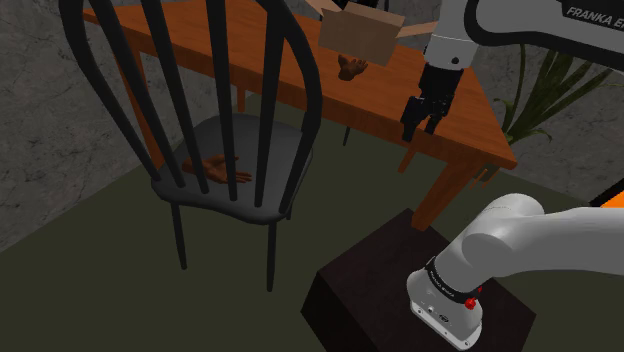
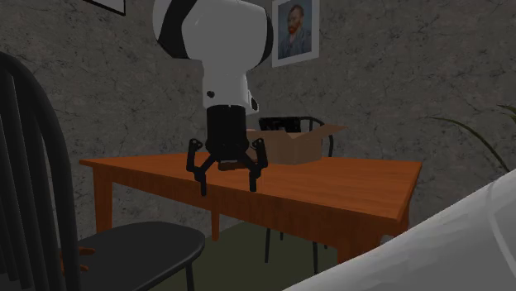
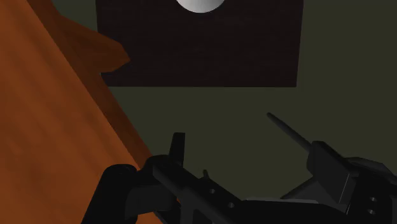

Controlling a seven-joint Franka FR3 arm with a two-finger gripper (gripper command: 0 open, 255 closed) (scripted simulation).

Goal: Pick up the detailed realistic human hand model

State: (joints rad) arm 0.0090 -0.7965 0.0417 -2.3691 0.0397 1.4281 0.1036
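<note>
A brown hand model (image 1: 351,68) lies on the orange wooden table (image 1: 300,75), just in front of a cardboard box (image 1: 360,30). A second brown hand-shaped thing (image 1: 215,170) rests on the seat of the black chair (image 1: 235,175), partly behind its spindles. My black gripper (image 1: 419,132) hangs open over the table's edge nearest the stand, well to the shoulder view's right of the hand model, with nothing between its fingers. From across the table the gripper (image 2: 227,187) stands spread just above the tabletop. The wrist view has the gripper (image 3: 224,125) over the table edge (image 3: 95,114) and dark floor.
The black spindle-back chair fills the foreground in the shoulder view. The open cardboard box (image 2: 289,145) stands at the table's far side. The dark stand (image 1: 400,290) sits close to the table corner. A plant (image 1: 545,90) and a framed portrait (image 2: 296,31) are by the wall.
</note>
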